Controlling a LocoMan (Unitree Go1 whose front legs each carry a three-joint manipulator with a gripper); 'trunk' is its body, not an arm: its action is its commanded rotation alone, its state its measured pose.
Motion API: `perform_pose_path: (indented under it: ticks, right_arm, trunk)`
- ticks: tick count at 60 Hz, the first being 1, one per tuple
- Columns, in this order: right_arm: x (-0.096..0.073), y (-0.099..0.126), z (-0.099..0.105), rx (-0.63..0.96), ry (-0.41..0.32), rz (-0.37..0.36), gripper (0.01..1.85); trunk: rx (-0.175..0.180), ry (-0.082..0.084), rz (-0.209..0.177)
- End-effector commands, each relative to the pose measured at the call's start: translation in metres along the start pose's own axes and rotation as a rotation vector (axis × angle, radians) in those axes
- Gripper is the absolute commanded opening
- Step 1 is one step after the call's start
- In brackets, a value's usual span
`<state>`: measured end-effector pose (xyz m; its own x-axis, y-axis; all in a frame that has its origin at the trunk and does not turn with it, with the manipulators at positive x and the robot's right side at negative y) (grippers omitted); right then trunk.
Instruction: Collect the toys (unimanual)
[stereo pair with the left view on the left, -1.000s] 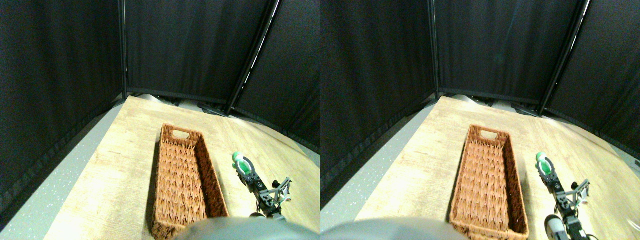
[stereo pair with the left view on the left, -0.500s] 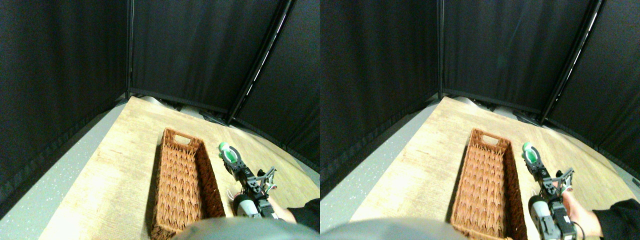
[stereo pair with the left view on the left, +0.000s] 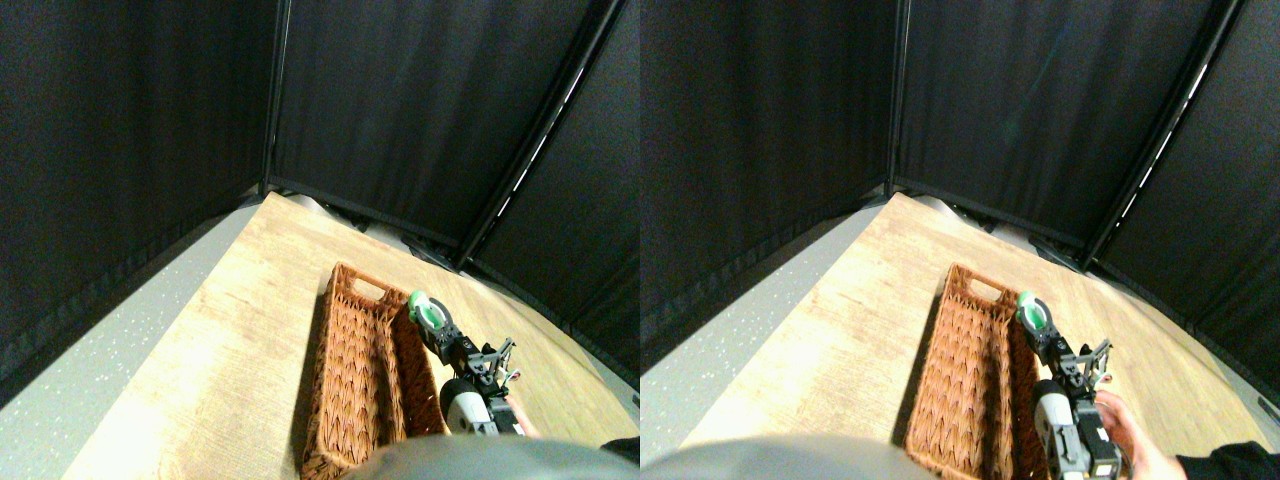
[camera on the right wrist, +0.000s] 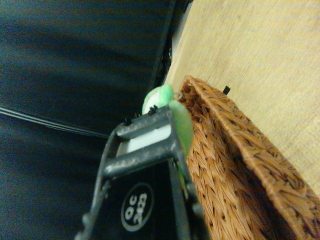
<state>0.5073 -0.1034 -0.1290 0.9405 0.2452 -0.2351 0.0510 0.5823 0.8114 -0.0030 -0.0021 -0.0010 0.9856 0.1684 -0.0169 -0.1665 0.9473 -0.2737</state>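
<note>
Transport step: right gripper (stereo pair with the left view on the left: 432, 322) clamps the green toy (stereo pair with the left view on the left: 424, 309) above the basket (stereo pair with the left view on the left: 352, 395) right rim, toward 1 o'clock. Next move likely needs a slight shift toward 9 o'clock, then release inside.

Basket (stereo pair with the left view on the left: 360, 385) sits on the surface (stereo pair with the left view on the left: 240, 350), long axis running away from the robot, handle end far. Claw (stereo pair with the left view on the left: 432, 322) reaches in from lower right, over the basket's right rim near the far end. Toy (stereo pair with the left view on the left: 427, 311) in the claw, just above that rim. Curtain panels (stereo pair with the left view on the left: 400, 100) stand behind the surface. Person's hand (stereo pair with the left view on the left: 528, 428) on the surface, right of the arm.
</note>
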Motion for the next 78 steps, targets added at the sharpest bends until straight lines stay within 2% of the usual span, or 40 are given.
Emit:
perform_pose_path:
  ticks: [1,19,22,23,25,28,37,42,47,49,52,55,60,64,68,78]
  right_arm:
    - [0.001,0.007,0.002,0.003,-0.006,0.031,0.06]
    - [0.003,0.007,-0.003,0.043,-0.012,-0.010,0.07]
    - [0.001,0.009,-0.002,0.043,-0.017,-0.053,0.41]
    - [0.001,0.009,-0.002,0.043,-0.017,-0.053,0.41]
    - [-0.001,0.010,-0.001,0.008,-0.023,-0.074,0.64]
    - [-0.001,0.011,0.000,0.013,-0.003,-0.078,0.85]
    - [-0.001,0.010,0.004,-0.028,-0.016,-0.072,0.95]
    - [-0.001,0.009,0.010,-0.056,-0.045,-0.041,0.96]
    - [-0.002,0.008,0.020,-0.095,-0.092,-0.021,0.90]
    - [-0.003,0.007,0.028,-0.137,-0.114,-0.007,0.81]
    - [-0.004,0.006,0.036,-0.117,-0.130,-0.010,0.78]
    - [-0.007,0.004,0.049,-0.173,-0.173,-0.017,0.68]
    - [-0.012,-0.003,0.064,-0.050,-0.222,-0.029,0.61]
    - [-0.019,-0.010,0.075,-0.077,-0.271,-0.051,0.56]
    - [-0.023,-0.017,0.082,-0.067,-0.289,-0.050,0.52]
    - [-0.039,-0.038,0.097,-0.080,-0.364,-0.074,0.53]
  trunk:
    - [-0.019,0.014,0.028]
    - [-0.023,0.018,0.027]
    - [-0.022,0.018,0.024]
    - [-0.022,0.018,0.024]
    - [-0.022,0.020,0.022]
    - [-0.021,0.022,0.020]
    - [-0.020,0.021,0.019]
    - [-0.015,0.022,0.013]
    - [-0.008,0.022,0.006]
    - [-0.005,0.024,0.004]
    - [0.004,0.026,-0.008]
    - [0.012,0.029,-0.017]
    - [0.027,0.033,-0.034]
    - [0.038,0.037,-0.047]
    - [0.054,0.040,-0.065]
    - [0.085,0.052,-0.090]
